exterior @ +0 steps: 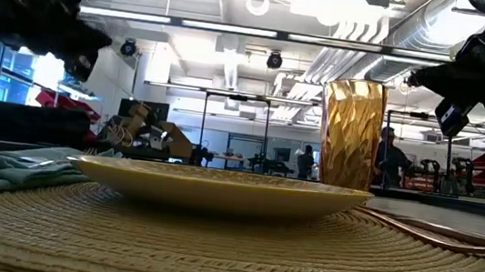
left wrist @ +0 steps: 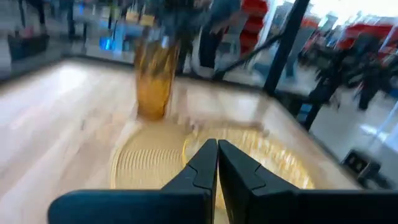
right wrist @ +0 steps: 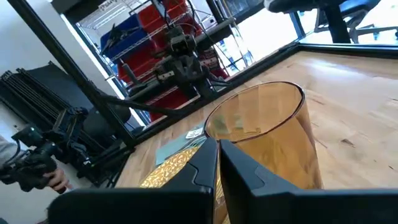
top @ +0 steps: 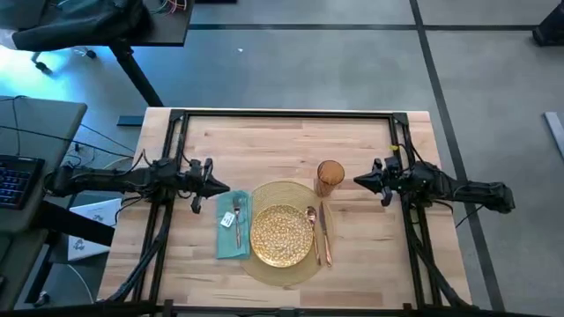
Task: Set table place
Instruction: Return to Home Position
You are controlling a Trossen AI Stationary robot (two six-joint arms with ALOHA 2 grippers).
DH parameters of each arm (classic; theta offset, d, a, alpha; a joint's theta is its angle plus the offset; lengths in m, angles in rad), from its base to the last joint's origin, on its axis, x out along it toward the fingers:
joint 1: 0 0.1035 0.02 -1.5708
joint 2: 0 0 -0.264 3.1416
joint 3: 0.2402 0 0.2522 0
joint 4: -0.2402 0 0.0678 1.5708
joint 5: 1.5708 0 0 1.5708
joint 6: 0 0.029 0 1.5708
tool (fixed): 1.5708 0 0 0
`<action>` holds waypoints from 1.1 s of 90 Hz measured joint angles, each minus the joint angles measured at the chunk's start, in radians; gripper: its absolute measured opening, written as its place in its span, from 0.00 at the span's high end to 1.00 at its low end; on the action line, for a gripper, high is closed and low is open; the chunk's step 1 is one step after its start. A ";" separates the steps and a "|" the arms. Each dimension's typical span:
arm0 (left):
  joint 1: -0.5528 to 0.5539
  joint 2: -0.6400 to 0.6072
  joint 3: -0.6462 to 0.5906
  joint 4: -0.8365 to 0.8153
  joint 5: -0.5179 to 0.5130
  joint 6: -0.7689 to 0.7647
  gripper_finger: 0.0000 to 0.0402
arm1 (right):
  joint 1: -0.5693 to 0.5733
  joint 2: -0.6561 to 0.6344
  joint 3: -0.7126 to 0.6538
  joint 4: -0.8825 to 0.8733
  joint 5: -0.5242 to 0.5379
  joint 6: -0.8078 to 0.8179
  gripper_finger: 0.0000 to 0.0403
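The desk (top: 264, 145) looks all set for a meal. The round placemat (top: 284, 271) lies near the front edge, between the two arms. The gold plate (top: 282, 233) sits in the middle of it. The teal napkin (top: 227, 245) lies just beside the plate on the left arm's side, and the fork (top: 237, 220) rests on top of it. The spoon (top: 313, 233) and the knife (top: 325, 233) lie side by side on the placemat, on the right arm's side of the plate. The cup (top: 330, 176) stands upright at the far right edge of the placemat.

The left fingers (top: 220, 187) hang in the air near the far end of the napkin. They are pressed together and hold nothing. The right fingers (top: 361, 181) hang just beside the cup. They are pressed together too, and they are empty.

I think nothing is left to put down. The only job now is to take both arms home.

To do this well, the right arm needs the most care, because it is so near the cup. The cup is tall, so a small bump could tip it. The arm should pull straight away from the cup and not swing across it. The left arm should back away from the napkin without dipping down. Going slowly and staying high above the desk is safest.
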 joint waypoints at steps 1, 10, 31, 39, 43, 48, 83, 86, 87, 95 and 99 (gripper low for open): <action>0.000 0.000 0.000 -0.011 -0.005 -0.004 1.00 | 0.000 0.000 0.000 0.000 0.000 0.000 1.00; 0.000 0.000 0.000 -0.103 -0.036 -0.027 1.00 | 0.000 0.000 0.000 0.000 0.000 0.000 1.00; 0.000 0.010 0.000 -0.136 -0.113 -0.027 1.00 | 0.000 0.000 0.000 0.000 0.000 0.000 1.00; 0.000 0.010 0.000 -0.136 -0.132 -0.027 1.00 | 0.000 0.000 0.000 0.000 0.000 0.000 1.00; 0.000 0.010 0.000 -0.136 -0.140 -0.027 1.00 | 0.000 0.000 0.000 0.000 0.000 0.000 1.00; 0.000 0.010 0.000 -0.136 -0.141 -0.027 1.00 | 0.000 0.000 0.000 0.000 0.000 0.000 1.00; 0.000 0.010 0.000 -0.136 -0.142 -0.027 1.00 | 0.000 0.000 0.000 0.000 0.000 0.000 1.00; 0.000 0.010 0.000 -0.136 -0.142 -0.027 1.00 | 0.000 0.000 0.000 0.000 0.000 0.000 1.00; 0.000 0.010 0.000 -0.136 -0.142 -0.027 1.00 | 0.000 0.000 0.000 0.000 -0.001 0.000 1.00; 0.000 0.010 0.000 -0.136 -0.142 -0.027 1.00 | 0.000 0.000 0.000 0.000 -0.001 0.000 1.00; 0.000 0.010 0.000 -0.136 -0.142 -0.027 1.00 | 0.000 0.000 0.000 0.000 -0.001 0.000 1.00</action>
